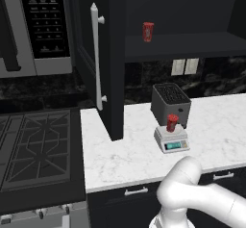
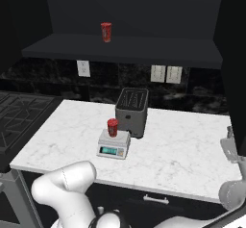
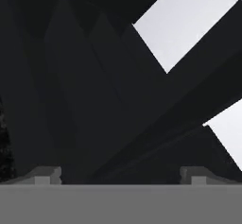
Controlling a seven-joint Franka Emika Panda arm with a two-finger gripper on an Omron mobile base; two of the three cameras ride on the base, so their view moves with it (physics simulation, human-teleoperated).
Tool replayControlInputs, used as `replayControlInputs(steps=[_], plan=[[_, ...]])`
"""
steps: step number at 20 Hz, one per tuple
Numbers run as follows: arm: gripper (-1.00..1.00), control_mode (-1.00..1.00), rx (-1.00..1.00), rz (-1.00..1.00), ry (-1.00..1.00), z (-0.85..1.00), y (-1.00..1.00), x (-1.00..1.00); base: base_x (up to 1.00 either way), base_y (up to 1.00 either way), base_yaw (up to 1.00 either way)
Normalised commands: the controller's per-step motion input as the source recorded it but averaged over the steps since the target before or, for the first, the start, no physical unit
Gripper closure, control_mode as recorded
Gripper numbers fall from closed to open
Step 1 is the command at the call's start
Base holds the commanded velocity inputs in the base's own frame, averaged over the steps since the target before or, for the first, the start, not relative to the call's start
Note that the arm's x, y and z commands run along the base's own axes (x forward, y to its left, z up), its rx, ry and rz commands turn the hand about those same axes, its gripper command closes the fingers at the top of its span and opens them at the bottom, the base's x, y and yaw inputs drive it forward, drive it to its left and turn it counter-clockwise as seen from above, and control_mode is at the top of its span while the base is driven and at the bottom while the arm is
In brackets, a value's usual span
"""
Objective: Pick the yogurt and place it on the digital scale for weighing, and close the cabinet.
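Cabinet (image 1: 108,54) doors stand open; closing is judged the step in hand. The arm should push flat on the door's outer face, clear of the bar handle (image 1: 95,54). The digital scale (image 1: 171,139) already carries the yogurt (image 1: 172,122). The gripper (image 3: 120,173) is spread wide, holding nothing. The left base view shows the left door; the right base view shows the scale's display face-on.

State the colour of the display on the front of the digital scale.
Teal, lit, on the pale grey digital scale; it shows best in the left base view.
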Motion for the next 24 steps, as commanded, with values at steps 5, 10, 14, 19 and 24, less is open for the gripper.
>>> replayControlInputs(steps=[5,10,14,19,24], plan=[[-1.00,-1.00,0.00,-0.04,0.34,0.36,-0.49,-0.04,0.00,0.00,0.00],[-1.00,-1.00,0.00,-0.03,0.15,0.59,-0.22,-0.01,0.00,0.00,0.00],[-1.00,-1.00,0.02,0.00,-0.04,0.76,0.60,-0.18,0.00,0.00,0.00],[-1.00,-1.00,0.00,0.01,-0.11,0.90,1.00,-0.10,0.00,0.00,0.00],[-1.00,-1.00,-0.09,0.00,-0.07,0.69,1.00,0.00,0.00,0.00,0.00]])
